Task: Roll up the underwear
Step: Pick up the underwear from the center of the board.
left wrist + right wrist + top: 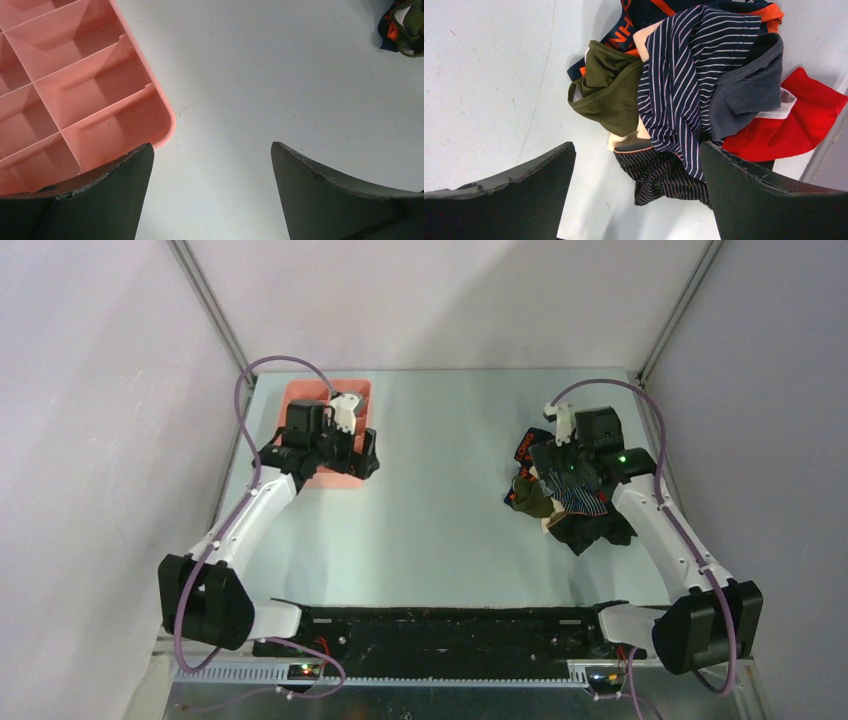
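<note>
Currently we list the following on the worktop point(450, 500).

Item 1, the underwear point(568, 502): one loose, unrolled heap on the right side of the worktop, well apart from the tray. From the right wrist view we count:
- an olive brief point(610, 92) at the heap's left edge;
- a navy brief with thin white stripes point(686, 75) draped across the middle, overlapping the olive one;
- a grey ribbed piece point(744, 92) touching the navy brief on its right;
- a red piece point(806, 122) with a white label, at the right edge and partly under the grey one;
- a dark brief with orange lettering point(626, 27) on the far side, beneath the others;
- a dark pinstriped piece point(661, 177) on the near side, with a beige strip point(621, 141) just above it.

A corner of the heap also shows at the upper right of the left wrist view.

Item 2, pink compartmented tray point(303, 395): at the far left of the worktop, divided by walls into cells, with a rounded corner facing the middle.

Item 3, left jaws: spread wide, holding nothing. They hang over bare worktop just beside the tray's rounded corner. One finger overlaps that corner in the wrist view, but it does not touch.

Item 4, right jaws: spread wide, nothing gripped. They hang above the middle of the heap, with the pinstriped piece lying between the two fingers in view. We see no contact with the cloth.
</note>
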Action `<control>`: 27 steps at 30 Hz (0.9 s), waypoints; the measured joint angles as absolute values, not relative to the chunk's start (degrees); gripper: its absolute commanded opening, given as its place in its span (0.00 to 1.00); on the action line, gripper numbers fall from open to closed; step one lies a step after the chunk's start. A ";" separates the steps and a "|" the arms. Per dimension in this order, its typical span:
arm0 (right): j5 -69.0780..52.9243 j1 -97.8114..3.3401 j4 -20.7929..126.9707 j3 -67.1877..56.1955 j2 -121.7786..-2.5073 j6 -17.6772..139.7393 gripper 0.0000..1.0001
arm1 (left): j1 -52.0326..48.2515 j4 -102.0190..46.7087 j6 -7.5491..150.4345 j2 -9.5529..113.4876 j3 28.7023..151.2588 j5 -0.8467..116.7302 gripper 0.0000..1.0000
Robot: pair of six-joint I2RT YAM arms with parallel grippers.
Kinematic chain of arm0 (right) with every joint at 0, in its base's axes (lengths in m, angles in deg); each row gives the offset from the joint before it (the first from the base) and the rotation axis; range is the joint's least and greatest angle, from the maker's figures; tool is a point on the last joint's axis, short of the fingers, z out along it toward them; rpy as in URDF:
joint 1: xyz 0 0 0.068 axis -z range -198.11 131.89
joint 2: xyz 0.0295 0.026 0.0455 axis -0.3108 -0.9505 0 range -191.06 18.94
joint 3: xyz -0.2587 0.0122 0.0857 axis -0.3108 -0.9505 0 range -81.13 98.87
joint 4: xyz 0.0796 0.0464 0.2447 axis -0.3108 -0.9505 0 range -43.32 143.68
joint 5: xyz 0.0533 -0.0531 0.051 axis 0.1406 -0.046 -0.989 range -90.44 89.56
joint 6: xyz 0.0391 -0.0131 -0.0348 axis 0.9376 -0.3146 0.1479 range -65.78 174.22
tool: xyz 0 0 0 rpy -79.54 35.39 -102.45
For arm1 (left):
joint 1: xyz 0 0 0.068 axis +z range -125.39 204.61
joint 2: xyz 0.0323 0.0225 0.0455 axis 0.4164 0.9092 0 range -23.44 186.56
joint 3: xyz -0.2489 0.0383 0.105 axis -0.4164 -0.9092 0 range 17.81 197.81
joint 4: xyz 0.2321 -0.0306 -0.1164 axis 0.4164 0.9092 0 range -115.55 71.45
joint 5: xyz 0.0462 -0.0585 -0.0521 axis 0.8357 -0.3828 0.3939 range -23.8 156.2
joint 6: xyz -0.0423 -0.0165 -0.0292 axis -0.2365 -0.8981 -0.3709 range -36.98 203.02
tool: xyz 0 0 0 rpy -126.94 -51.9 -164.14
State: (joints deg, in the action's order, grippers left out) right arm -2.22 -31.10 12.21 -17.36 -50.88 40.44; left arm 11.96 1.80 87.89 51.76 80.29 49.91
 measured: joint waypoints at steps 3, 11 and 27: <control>-2.11 -31.10 12.80 -17.36 -51.67 41.16 0.99 | 11.20 1.74 88.13 52.20 79.92 49.95 0.94; -5.82 -30.49 13.76 -14.43 -55.98 43.32 0.57 | 4.69 2.06 93.42 52.85 78.87 51.20 0.88; -12.58 -22.56 9.78 -2.67 -69.94 40.02 0.61 | 0.03 4.43 98.53 54.23 79.11 51.00 0.89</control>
State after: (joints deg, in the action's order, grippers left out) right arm -12.58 -22.56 9.78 -2.67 -69.94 40.02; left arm 0.03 4.43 98.53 54.23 79.11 51.00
